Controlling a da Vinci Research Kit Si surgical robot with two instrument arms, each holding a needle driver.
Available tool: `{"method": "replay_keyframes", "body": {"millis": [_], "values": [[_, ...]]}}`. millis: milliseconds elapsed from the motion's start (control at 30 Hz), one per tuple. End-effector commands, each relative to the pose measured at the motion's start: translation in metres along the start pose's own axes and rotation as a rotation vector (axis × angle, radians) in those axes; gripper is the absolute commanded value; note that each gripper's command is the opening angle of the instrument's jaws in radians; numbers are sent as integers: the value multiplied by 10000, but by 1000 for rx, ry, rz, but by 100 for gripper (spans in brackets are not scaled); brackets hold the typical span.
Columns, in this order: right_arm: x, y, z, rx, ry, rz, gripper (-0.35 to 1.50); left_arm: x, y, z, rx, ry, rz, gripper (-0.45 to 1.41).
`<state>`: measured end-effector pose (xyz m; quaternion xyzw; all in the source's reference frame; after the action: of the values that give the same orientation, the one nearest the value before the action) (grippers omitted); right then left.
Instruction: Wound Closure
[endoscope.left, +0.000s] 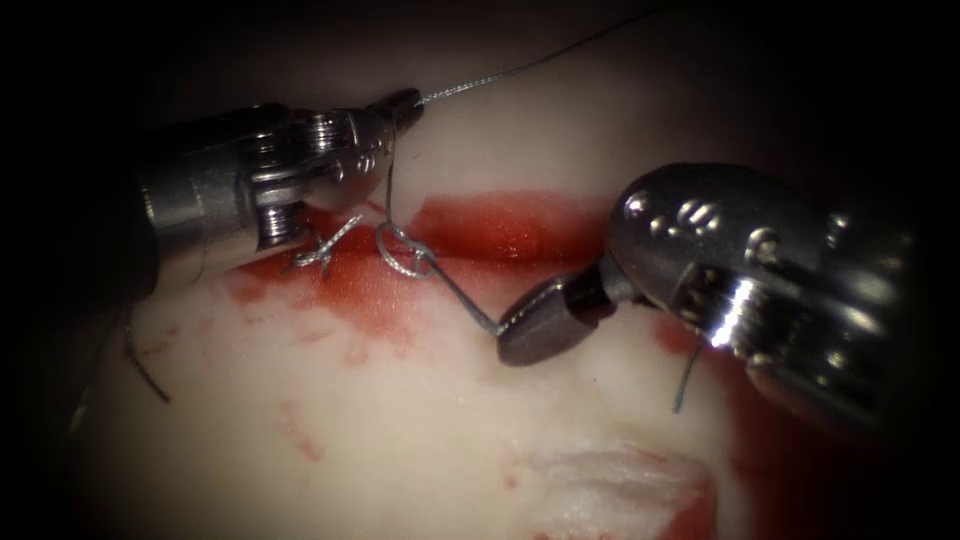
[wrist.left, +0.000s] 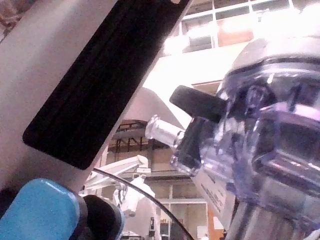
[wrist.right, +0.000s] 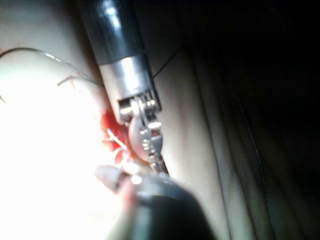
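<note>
The cut (endoscope.left: 520, 256) runs across the pale tissue (endoscope.left: 400, 440), in a patch of red fluid (endoscope.left: 500, 215). My left tool (endoscope.left: 403, 102) sits above the cut, jaws shut on the thread (endoscope.left: 500, 76). One strand runs off up and to the right. Another drops to a small loose loop (endoscope.left: 405, 256) lying on the cut. From that loop the thread (endoscope.left: 465, 300) slants down to my right tool (endoscope.left: 512, 335), whose jaws are shut on its end just below the cut. The right wrist view has a tool shaft (wrist.right: 116, 40) and wrist beside the red fluid.
A tied knot with short cut ends (endoscope.left: 322, 250) sits on the cut just left of the loop, under the left tool's wrist. Loose thread ends lie at the lower left (endoscope.left: 147, 372) and under the right tool (endoscope.left: 685, 380). A small pale wrinkled patch shows on the near tissue.
</note>
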<state>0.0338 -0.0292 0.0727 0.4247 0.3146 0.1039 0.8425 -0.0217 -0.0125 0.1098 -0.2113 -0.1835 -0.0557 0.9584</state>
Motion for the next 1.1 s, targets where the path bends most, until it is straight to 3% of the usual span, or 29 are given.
{"method": "replay_keyframes", "body": {"millis": [33,67,400,433,533,567,600,733,800,933,967,1100], "values": [[6,0,12,29,-31,16,-35,-8,11,7,-5,-5,6,-45],[-6,-8,33,63,-119,65,-35,-7,8,17,-17,6,21,-45],[-38,-14,84,93,-269,191,-35,2,6,38,-41,23,35,-45],[-40,-13,91,100,-284,195,-35,4,10,38,-84,50,28,-45],[-40,-13,96,114,-290,201,-35,7,15,39,-149,84,9,-45],[-40,-15,100,117,-300,196,-35,8,19,37,-250,133,-99,-45],[-39,-16,102,116,-302,194,-35,7,22,37,-284,148,-143,-45],[-34,-26,108,128,-313,187,-35,2,29,37,-280,112,-215,-45],[-33,-35,111,146,-309,193,-35,0,34,35,-360,134,-233,-45],[-31,-36,114,146,-315,197,-35,-3,41,34,-381,144,-251,-45],[-33,-36,116,142,-318,206,-35,-8,52,32,-427,153,-210,-45],[-33,-34,119,121,-295,210,-35,-16,71,28,-469,152,-122,-45]]}}
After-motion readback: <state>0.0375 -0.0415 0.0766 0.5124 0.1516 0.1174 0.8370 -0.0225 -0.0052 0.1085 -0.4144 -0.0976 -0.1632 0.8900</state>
